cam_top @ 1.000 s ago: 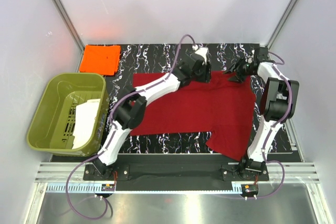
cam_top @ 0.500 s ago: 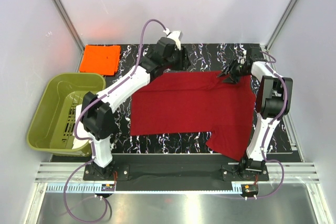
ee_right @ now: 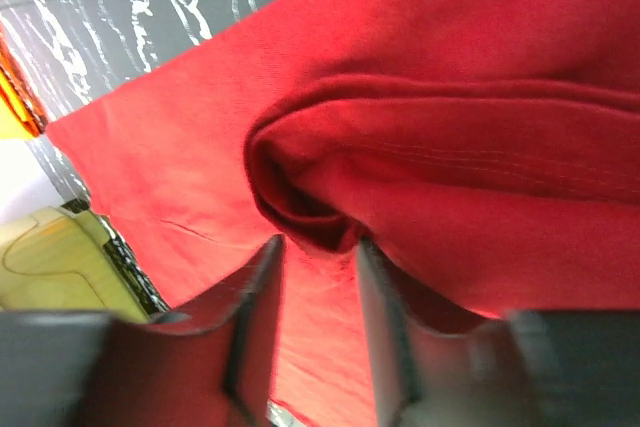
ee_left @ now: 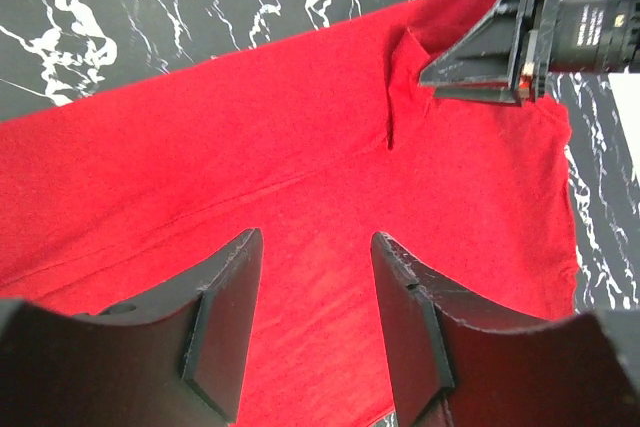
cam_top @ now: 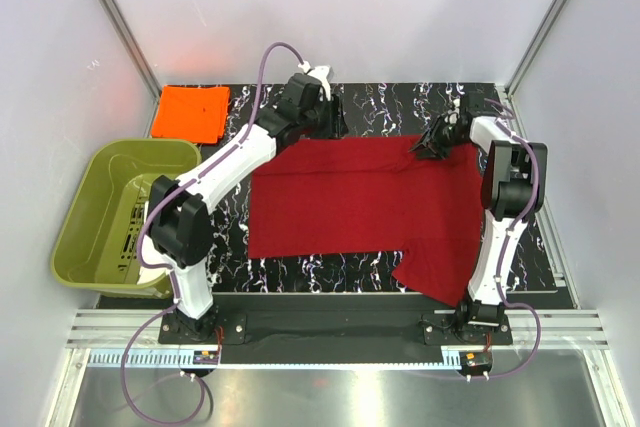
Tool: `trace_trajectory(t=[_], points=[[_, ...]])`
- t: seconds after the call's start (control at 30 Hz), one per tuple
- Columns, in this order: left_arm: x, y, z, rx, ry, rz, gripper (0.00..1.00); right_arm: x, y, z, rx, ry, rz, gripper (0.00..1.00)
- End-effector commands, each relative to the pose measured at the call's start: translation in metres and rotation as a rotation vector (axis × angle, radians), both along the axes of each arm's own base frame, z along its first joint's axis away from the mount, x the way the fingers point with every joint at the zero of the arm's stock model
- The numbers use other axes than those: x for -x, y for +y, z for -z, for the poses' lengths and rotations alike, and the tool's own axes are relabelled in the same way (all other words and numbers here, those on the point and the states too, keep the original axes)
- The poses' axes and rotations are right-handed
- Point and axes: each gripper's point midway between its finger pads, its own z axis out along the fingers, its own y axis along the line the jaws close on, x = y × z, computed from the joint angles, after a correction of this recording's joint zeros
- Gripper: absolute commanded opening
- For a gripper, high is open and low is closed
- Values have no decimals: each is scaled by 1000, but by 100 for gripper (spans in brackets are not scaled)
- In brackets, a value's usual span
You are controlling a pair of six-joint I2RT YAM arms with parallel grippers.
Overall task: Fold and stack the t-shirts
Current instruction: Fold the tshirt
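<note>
One of two done: orange t-shirt (cam_top: pixel 190 113) folded, worktop (cam_top: pixel 400 102) 10 o'clock. Red t-shirt (cam_top: pixel 350 197) flat at centre, unfolded. Left tool (ee_left: pixel 315 247) apart above it; right tool (ee_right: pixel 318 247) straddles a fold, clamp unclear.

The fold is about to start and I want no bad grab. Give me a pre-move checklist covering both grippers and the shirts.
1. Left gripper open, nothing between its fingers: ok.
2. Left gripper holding the red t-shirt: not ok; it is over the cloth near the far edge and grips none of it.
3. Right gripper closed on the shirt's far right corner: cannot tell; a fold of red cloth bulges at its fingertips, but the view is blurred.
4. Red t-shirt lying flat: ok over most of it, bunched at that far right corner.
5. Orange t-shirt folded at the far left corner, apart from the red one: ok.
</note>
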Motion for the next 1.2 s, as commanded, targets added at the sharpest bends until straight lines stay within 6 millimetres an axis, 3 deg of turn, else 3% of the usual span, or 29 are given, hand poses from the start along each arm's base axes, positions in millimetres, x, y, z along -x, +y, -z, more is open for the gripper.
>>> trace_trajectory(t=[0.0, 0.17, 0.37, 0.4, 0.5, 0.67, 0.77, 0.83, 0.87, 0.9, 1.0, 1.17], points=[[4, 0, -37, 62, -65, 23, 52, -14, 7, -21, 8, -59, -29, 36], [6, 3, -34, 57, -52, 24, 52, -15, 15, -32, 11, -72, -41, 19], [7, 7, -31, 56, -37, 21, 52, -18, 36, -39, 15, -68, -84, 19], [8, 7, -30, 54, -33, 24, 52, -16, 36, -33, 15, -44, -86, 20], [8, 10, -27, 50, -21, 20, 52, -12, 62, -32, 24, -23, -145, 24], [7, 15, -25, 44, -9, 17, 52, -3, 82, -28, 25, 5, -245, 46], [7, 17, -26, 43, -3, 16, 52, -2, 74, -30, 56, -13, -273, 57], [8, 12, -25, 57, 8, 43, 53, -12, 62, -52, 61, -78, -222, 57], [9, 7, -29, 70, 9, 67, 53, -14, 59, -53, 51, -90, -179, 58], [10, 0, -19, 73, 41, 99, 53, -16, 54, -70, 68, -126, -148, 59], [13, -13, -9, 66, 60, 135, 51, -10, 49, -79, 95, -139, -137, 61], [20, -20, -3, 75, 69, 151, 50, 2, 38, -56, 156, -74, -157, 61]])
